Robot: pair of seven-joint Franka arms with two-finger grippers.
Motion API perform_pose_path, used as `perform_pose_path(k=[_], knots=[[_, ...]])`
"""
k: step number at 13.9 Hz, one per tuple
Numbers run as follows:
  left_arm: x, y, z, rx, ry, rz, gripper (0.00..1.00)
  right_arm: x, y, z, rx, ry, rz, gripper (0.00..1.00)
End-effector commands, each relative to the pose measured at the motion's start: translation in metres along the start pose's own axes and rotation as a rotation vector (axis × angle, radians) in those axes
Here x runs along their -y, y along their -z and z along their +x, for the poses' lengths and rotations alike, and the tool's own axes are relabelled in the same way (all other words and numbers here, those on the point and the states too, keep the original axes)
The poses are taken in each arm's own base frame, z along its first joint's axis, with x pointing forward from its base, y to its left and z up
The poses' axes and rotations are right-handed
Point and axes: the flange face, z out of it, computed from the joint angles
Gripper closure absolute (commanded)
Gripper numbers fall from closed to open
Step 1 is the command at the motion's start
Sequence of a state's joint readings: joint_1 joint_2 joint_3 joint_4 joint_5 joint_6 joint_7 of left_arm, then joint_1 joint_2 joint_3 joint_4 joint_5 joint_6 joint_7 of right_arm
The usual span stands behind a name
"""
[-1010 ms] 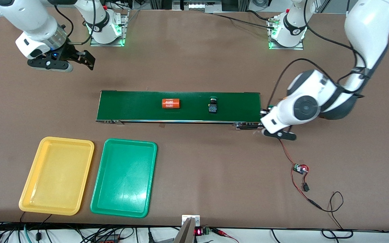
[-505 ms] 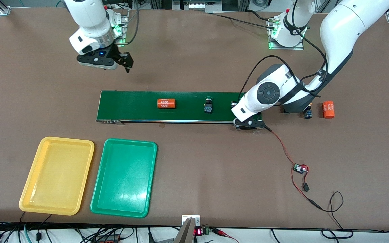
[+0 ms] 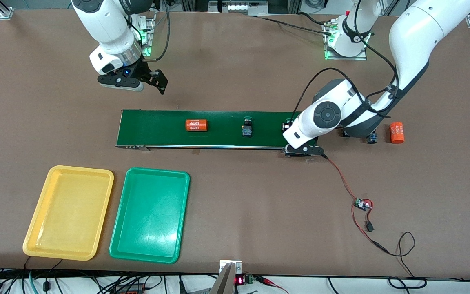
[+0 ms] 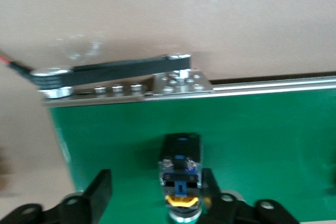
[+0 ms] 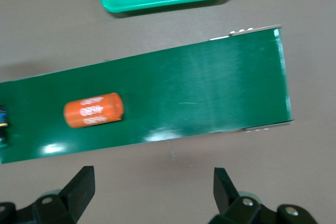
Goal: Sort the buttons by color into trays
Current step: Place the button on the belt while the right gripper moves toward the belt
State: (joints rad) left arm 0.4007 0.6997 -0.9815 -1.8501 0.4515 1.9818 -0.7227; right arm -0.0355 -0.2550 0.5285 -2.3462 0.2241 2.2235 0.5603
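We're looking down on a brown table (image 3: 235, 228) with a long dark-green conveyor belt (image 3: 157, 130) across its middle. At the belt's left-arm end the left gripper (image 4: 155, 176) is low over the belt. Its fingers (image 4: 101, 187) stand apart with a green-capped button (image 4: 180, 167) between them. The button sits close against one finger, and we see green belt between it and the other, so the jaws are spread and not clamping. The button lies on its side with its long axis across the belt. Its green cap points back at the wrist and its black-and-blue body points toward the belt's metal edge rail (image 4: 262, 88). We can't read any writing on it.

Along the belt from that hand lies a green-capped button (image 3: 247, 127), also crosswise, with its cap toward the robots' bases. Past it is an orange cylinder (image 3: 196, 125) lying lengthwise, printed "4680" twice in white.

Off the belt's end, just beside the left arm's wrist, another button (image 3: 372, 138) rests on the table next to a second orange cylinder (image 3: 397, 132). We can't make out that cylinder's print.

The right gripper (image 3: 158, 81) hangs over bare table beside the belt's right-arm end, fingers wide apart and nothing between them. From its wrist we see the belt and the cylinder below.

Nearer the front camera than that hand, the yellow tray (image 3: 80, 168) and green tray (image 3: 157, 170) lie side by side. A small circuit board (image 3: 361, 203) on red wires lies nearer the camera than the left hand.
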Motion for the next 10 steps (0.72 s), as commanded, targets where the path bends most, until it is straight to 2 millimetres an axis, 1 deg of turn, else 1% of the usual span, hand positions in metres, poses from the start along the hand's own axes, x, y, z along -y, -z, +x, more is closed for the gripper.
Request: perform_pose_path(k=[1,2,3,5,7,9,10], knots=[[0.019,0.066,0.013,0.000,-0.009,0.067,0.00,0.010,-0.013,0.001,0.016,-0.008,0.038,0.00],[0.029,0.088,0.019,0.006,-0.027,0.077,0.00,0.012,-0.019,-0.001,0.028,0.019,0.027,0.00],[0.038,0.107,0.025,0.001,-0.052,0.075,0.00,0.012,-0.020,-0.002,0.032,0.034,0.020,0.00],[0.063,0.129,0.034,0.011,-0.088,0.092,0.00,0.019,-0.027,-0.008,0.041,0.098,0.013,0.00],[0.091,0.145,0.041,0.005,-0.124,0.135,0.00,0.019,-0.031,-0.006,0.023,0.140,-0.023,0.00],[0.126,0.160,0.050,-0.009,-0.117,0.148,0.00,0.020,-0.035,-0.006,0.012,0.170,-0.045,0.00],[0.148,0.162,0.054,-0.007,-0.111,0.135,0.00,0.020,-0.036,-0.005,0.008,0.172,-0.041,0.00]])
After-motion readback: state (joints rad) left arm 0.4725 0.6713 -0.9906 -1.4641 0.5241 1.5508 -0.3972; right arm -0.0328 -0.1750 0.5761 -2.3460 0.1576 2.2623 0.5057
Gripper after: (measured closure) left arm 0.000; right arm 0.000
